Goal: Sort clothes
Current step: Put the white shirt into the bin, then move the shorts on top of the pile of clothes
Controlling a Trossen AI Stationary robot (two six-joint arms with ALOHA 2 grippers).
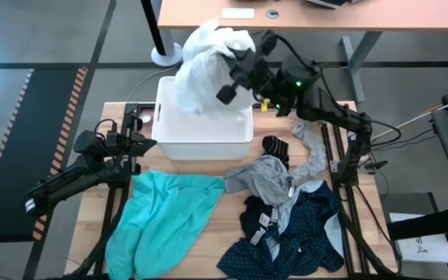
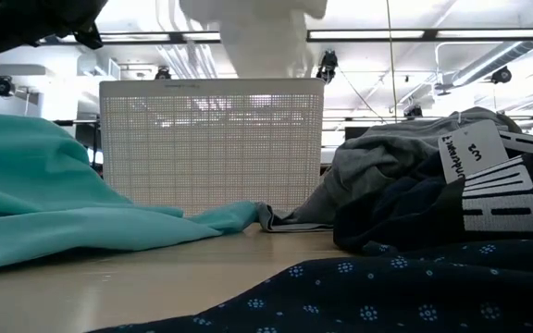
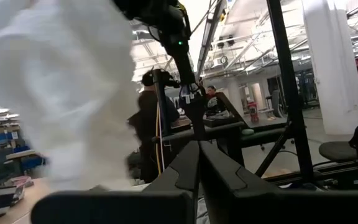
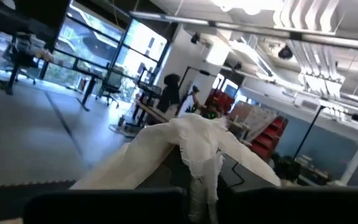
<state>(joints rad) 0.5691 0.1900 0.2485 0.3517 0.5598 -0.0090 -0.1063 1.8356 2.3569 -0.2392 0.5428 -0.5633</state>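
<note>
My right gripper (image 1: 236,64) is high over the white ribbed basket (image 1: 208,132), shut on a white garment (image 1: 204,66). The garment also shows in the low view (image 2: 265,37) above the basket (image 2: 211,139). My left gripper (image 1: 141,140) is shut and empty, raised beside the basket's left wall. A teal garment (image 1: 166,210) lies spread on the table's near left. A grey garment (image 1: 267,177), a black one with white stripes (image 1: 259,218) and a navy dotted one (image 1: 302,237) lie heaped on the near right. My right gripper pinches a bunched fold of the white garment (image 4: 199,163) between its two fingers, several layers gathered. The garment is lifted and hangs slack below and beside the fingers. Its lower end drops behind the basket's rim (image 2: 266,78), where it is hidden.
A small black piece of cloth (image 1: 274,145) and a grey strip (image 1: 311,152) lie right of the basket. Frame posts stand along both table sides. A desk (image 1: 317,14) stands beyond the far edge. A person (image 3: 151,118) shows in the room behind.
</note>
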